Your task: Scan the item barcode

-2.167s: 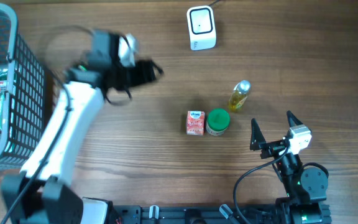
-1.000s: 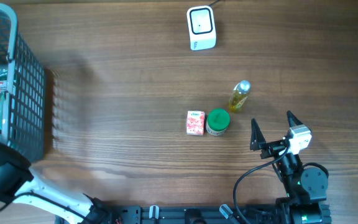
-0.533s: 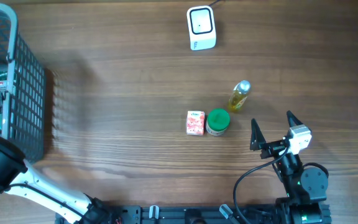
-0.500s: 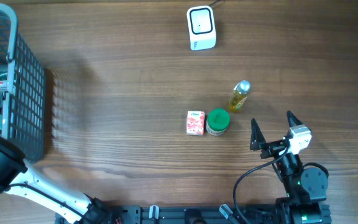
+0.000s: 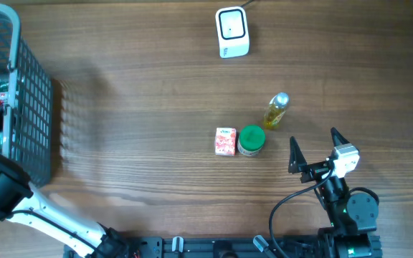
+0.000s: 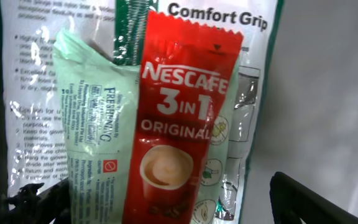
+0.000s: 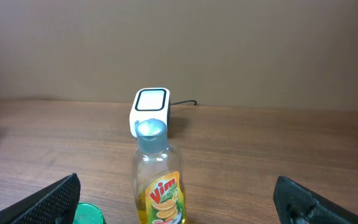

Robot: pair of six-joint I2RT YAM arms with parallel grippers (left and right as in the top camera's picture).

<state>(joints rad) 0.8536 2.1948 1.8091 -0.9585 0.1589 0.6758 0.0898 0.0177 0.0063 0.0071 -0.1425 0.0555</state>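
Nescafe sachet btwn spread L claw fingers

Overhead view, wooden table. Near centre I log a small pink carton with a green-lidded jar just beside it, at the carton's 3 o'clock. A Vim bottle of yellow liquid with a grey cap stands upright at 1 o'clock of the jar, apart from it. A dark mesh basket sits at the table's 9 o'clock edge. Inside it, on the left wrist view, I see a white "Comfort Grip" packet with a pale green packet lying over it.
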